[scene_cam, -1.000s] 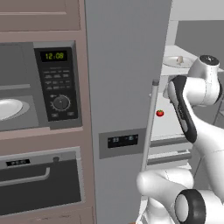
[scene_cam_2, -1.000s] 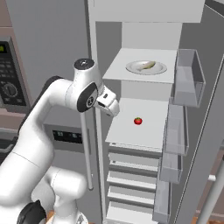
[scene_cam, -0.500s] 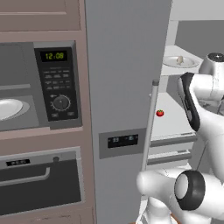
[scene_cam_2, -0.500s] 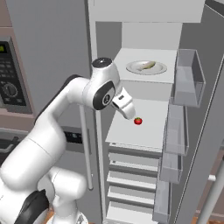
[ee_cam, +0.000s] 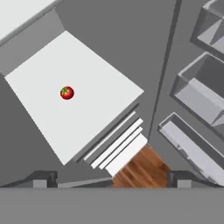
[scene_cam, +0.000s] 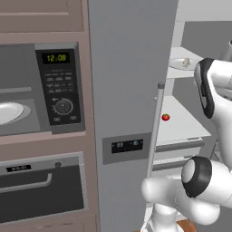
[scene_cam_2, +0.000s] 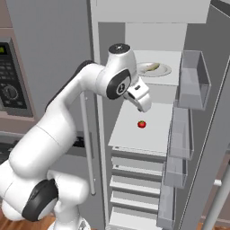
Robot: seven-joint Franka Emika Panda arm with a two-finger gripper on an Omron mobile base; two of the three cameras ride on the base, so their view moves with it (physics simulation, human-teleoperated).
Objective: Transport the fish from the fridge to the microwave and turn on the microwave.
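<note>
Fridge (scene_cam_2: 148,27) is standing open, and up on its top white shelf there's a shallow white bowl (scene_cam_2: 155,70) with the fish (scene_cam_2: 152,67) lying in it, a slim pale tan thing tapering to one end, too small to make out more. One shelf down sits a tiny red fruit (scene_cam_2: 142,124) by itself, with nothing around it. The clear door bins (scene_cam_2: 191,81) look bare. The gripper (scene_cam_2: 144,106) hangs in front of those two shelves, fingers spread wide and holding nothing. Off to the left, the microwave (scene_cam: 38,90) has its white plate (scene_cam: 9,112) showing inside and green clock digits lit.
</note>
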